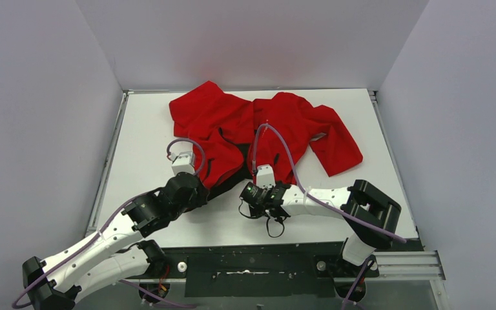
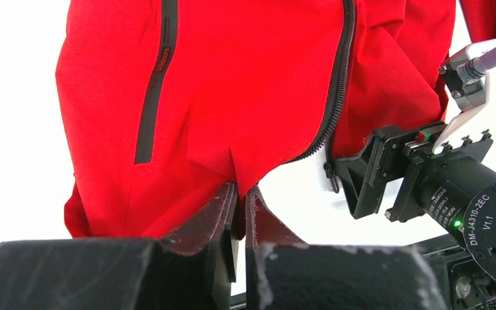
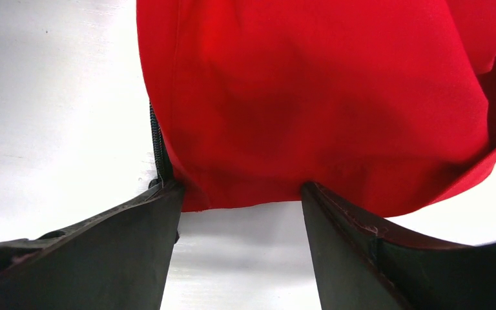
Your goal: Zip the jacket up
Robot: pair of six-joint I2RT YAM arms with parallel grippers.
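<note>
Lying toward the far side of the white worktop (image 1: 148, 129), the red jacket (image 1: 265, 129) has its hem turned to the two arms. The left gripper (image 2: 241, 188) sits at the hem of one front panel, its jaws drawn almost together and pinching a fold of red cloth at their tips. The right gripper (image 3: 240, 192) stands at the other panel's hem with its jaws spread wide. The hem edge lies between them unclamped, and dark zipper teeth (image 3: 158, 148) run just beside one finger. The jacket is bright red and rumpled, its sleeves spread out to the sides. Its dark front zipper (image 2: 339, 84) parts at the hem, and a dark slanted pocket zip (image 2: 158, 84) crosses one panel.
</note>
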